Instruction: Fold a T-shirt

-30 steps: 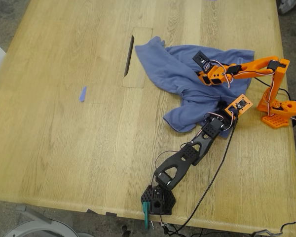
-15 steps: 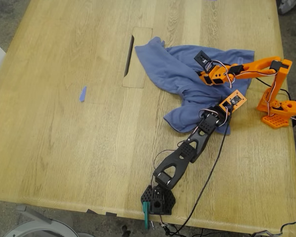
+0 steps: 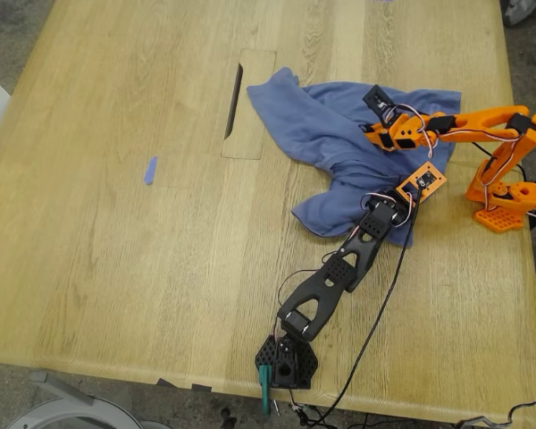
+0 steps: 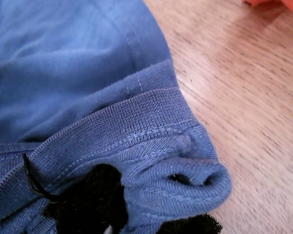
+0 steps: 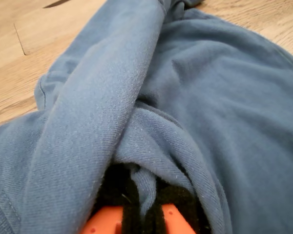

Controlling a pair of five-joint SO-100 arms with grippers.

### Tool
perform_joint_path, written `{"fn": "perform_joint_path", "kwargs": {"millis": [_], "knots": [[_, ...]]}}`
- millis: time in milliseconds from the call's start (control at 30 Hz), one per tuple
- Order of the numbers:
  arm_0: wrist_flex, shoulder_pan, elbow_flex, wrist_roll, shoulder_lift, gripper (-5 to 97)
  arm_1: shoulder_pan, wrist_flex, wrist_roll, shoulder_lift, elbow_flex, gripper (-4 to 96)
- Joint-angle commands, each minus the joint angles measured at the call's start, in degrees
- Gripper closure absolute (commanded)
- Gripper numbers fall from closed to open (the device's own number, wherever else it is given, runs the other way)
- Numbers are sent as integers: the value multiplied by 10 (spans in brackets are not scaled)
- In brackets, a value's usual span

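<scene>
The T-shirt (image 3: 339,134) has barely shifted, still unspread beside the tabletop (image 3: 116,223) slot (image 3: 233,100); both jaws are clamped on fabric.

T-shirt (image 3: 339,147): crumpled on the table (image 3: 116,268), toward the exterior view's right
Slot (image 3: 235,100): just beside the shirt, on the exterior view's left
Tape scrap (image 3: 149,170): well apart, further left in that view
</scene>
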Motion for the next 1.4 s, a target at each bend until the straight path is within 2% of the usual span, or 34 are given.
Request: {"fn": "perform_joint_path", "kwargs": {"millis": [0,600,1367], "knots": [[52,-28,-17,-9,112,918,6,-4,-4,52,-3,913],[205,-109,-17,-4,336,918,-8,22,-14,177,-55,912],[223,-156,-18,6,526,918,-41,15,-26,193,-274,907]]}}
